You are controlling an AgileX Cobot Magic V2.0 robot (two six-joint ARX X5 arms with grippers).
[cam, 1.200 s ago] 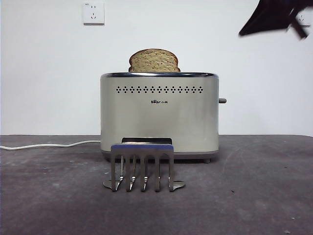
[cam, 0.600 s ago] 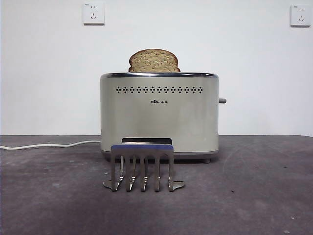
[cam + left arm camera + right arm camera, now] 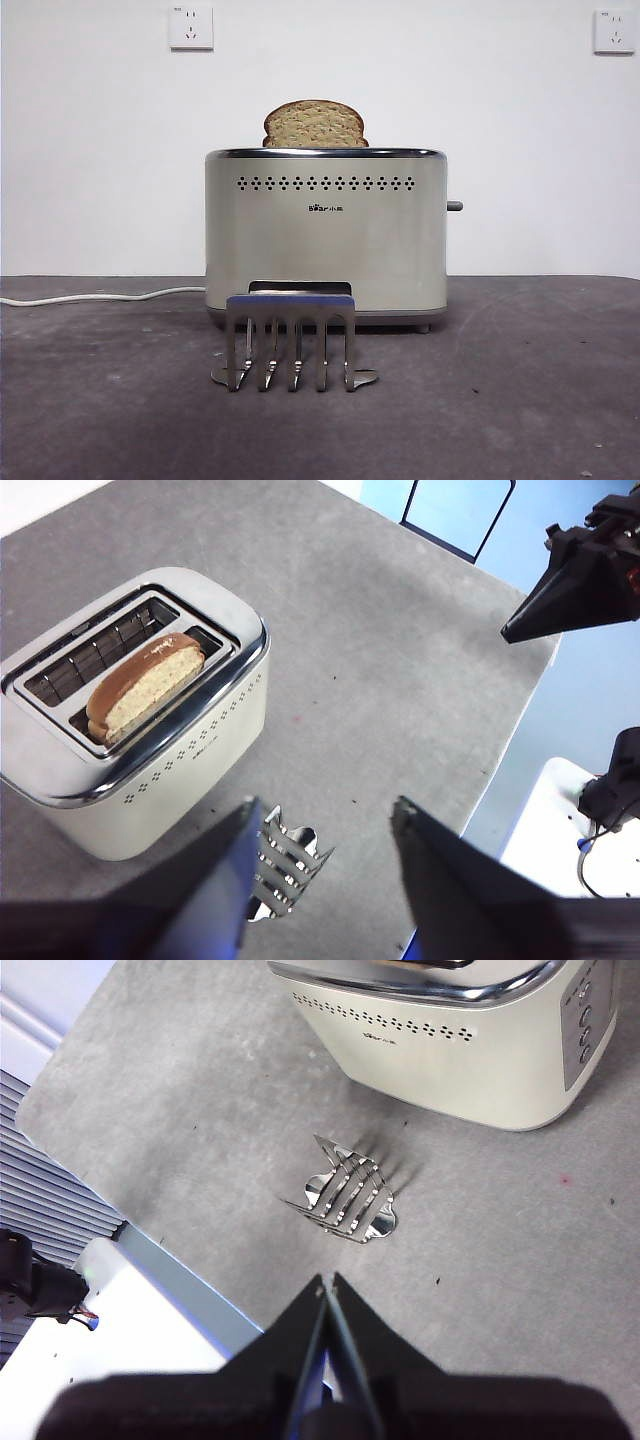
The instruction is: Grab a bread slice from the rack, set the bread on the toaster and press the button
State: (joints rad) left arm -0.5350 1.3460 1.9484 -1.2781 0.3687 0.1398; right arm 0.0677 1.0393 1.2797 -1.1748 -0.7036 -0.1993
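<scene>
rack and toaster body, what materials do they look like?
Rack: polished metal, likely steel; mirror-bright prongs, bluish sheen on the top bar. Toaster: cream body with satin sheen, painted metal or plastic, can't tell; its rim looks chrome, bright reflections.

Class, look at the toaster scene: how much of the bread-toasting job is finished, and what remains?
Done: the rack holds no bread, and the slice of bread stands in a slot of the toaster. In hand: nothing; the left gripper is open and the right gripper shut, both held above the table, away from the toaster. Left: pressing the button, seemingly unpressed since the slice sits high.
</scene>
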